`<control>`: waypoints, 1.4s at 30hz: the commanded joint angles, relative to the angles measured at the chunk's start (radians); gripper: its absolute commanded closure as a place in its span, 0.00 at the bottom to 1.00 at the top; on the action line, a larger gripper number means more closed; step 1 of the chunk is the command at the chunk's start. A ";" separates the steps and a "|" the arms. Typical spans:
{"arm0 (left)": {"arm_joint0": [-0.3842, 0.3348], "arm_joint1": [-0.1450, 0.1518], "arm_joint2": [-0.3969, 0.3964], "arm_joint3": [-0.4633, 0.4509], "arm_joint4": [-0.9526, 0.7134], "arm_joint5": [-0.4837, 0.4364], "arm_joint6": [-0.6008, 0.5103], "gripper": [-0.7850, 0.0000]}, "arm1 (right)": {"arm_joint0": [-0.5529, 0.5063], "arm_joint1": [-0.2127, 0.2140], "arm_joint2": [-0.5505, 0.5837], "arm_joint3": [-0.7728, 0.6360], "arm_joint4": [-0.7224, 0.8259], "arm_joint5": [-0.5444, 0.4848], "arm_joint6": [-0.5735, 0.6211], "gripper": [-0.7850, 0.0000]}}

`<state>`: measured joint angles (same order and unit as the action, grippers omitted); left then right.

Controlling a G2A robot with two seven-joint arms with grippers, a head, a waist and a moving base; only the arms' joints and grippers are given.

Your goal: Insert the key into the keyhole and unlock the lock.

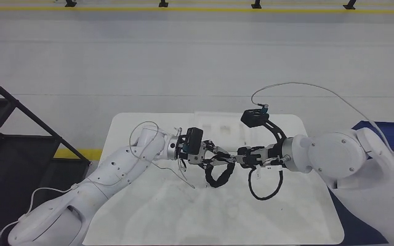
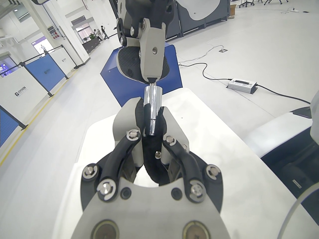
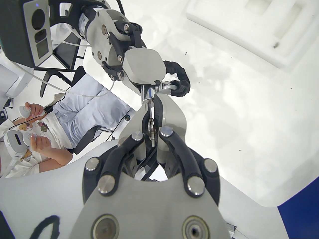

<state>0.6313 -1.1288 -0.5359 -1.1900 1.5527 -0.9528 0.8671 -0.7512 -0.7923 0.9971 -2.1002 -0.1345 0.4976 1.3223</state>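
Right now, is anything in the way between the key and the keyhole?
Nothing visible is. The key in the right pincer meets the end of the lock, which the left pincer holds.

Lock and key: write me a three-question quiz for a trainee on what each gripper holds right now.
1. True or false: the left gripper is shut on the chrome cylinder of the lock.
2. Pick one: the right gripper holds A) the key, B) a screwdriver, C) nothing.
3. Fill in: the looped cable attached to the lock is coloured ____.

Answer key: 1 true; 2 A; 3 black.
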 commanded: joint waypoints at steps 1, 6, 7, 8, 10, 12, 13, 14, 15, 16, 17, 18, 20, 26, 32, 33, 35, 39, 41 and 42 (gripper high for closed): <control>0.000 -0.001 0.000 0.001 -0.002 -0.002 -0.002 1.00 | 0.003 0.000 -0.003 0.003 0.005 0.001 -0.001 1.00; 0.005 -0.003 0.000 0.011 -0.028 -0.008 -0.008 1.00 | 0.009 -0.001 0.002 0.008 0.024 -0.003 -0.012 0.00; 0.007 -0.004 0.000 0.013 -0.037 -0.012 -0.012 1.00 | 0.010 -0.001 0.005 0.008 0.026 -0.013 -0.016 0.00; 0.009 -0.004 0.000 0.015 -0.051 -0.018 -0.018 1.00 | 0.010 -0.001 0.009 0.008 0.029 -0.029 -0.022 0.00; 0.010 -0.003 0.003 0.015 -0.091 -0.049 -0.049 1.00 | 0.008 0.000 0.021 0.010 0.041 -0.080 -0.034 0.00; 0.009 -0.001 0.012 0.026 -0.112 -0.059 -0.059 1.00 | 0.009 0.002 0.030 0.006 0.035 -0.164 -0.035 0.00; 0.008 0.002 0.020 0.032 -0.123 -0.059 -0.059 1.00 | 0.007 0.002 0.037 0.004 0.046 -0.216 -0.041 0.00; 0.007 0.003 0.026 0.038 -0.133 -0.059 -0.059 1.00 | 0.007 0.004 0.042 0.003 0.042 -0.251 -0.044 0.00; 0.003 0.006 0.036 0.046 -0.150 -0.059 -0.061 1.00 | 0.004 0.006 0.049 0.000 0.026 -0.299 -0.042 0.00; -0.004 0.011 0.051 0.053 -0.177 -0.059 -0.064 1.00 | -0.006 0.009 0.057 -0.002 0.022 -0.351 -0.044 0.00; -0.008 0.014 0.061 0.057 -0.192 -0.059 -0.067 1.00 | -0.010 0.010 0.061 -0.004 0.021 -0.379 -0.042 0.00; -0.017 0.020 0.082 0.060 -0.225 -0.059 -0.079 1.00 | -0.016 0.014 0.068 -0.007 0.005 -0.435 -0.027 0.00; -0.033 0.028 0.119 0.057 -0.272 -0.059 -0.095 1.00 | -0.029 0.018 0.071 -0.011 0.004 -0.504 -0.002 0.00; -0.112 0.071 0.244 0.032 -0.452 -0.059 -0.185 1.00 | -0.061 0.030 0.092 -0.008 0.001 -0.635 0.047 0.00; -0.182 0.123 0.319 -0.007 -0.587 -0.059 -0.260 1.00 | -0.069 0.032 0.100 0.016 0.028 -0.678 0.047 0.00; -0.191 0.130 0.322 -0.012 -0.599 -0.059 -0.271 1.00 | -0.069 0.032 0.100 0.016 0.028 -0.678 0.047 0.00; -0.206 0.143 0.322 -0.020 -0.614 -0.059 -0.293 1.00 | -0.069 0.032 0.100 0.016 0.028 -0.678 0.047 0.00; -0.219 0.163 0.308 -0.039 -0.624 -0.059 -0.343 1.00 | -0.069 0.032 0.100 0.016 0.028 -0.678 0.047 0.00; -0.221 0.172 0.295 -0.054 -0.626 -0.059 -0.377 1.00 | -0.069 0.032 0.100 0.016 0.028 -0.678 0.047 0.00; -0.220 0.174 0.291 -0.059 -0.628 -0.059 -0.386 1.00 | -0.069 0.032 0.100 0.016 0.028 -0.678 0.047 0.00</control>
<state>0.4107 -0.9570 -0.2404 -1.2435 0.9261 -1.0123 0.4929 -0.8201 -0.7607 1.0974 -2.0843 -0.1062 -0.1807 1.3696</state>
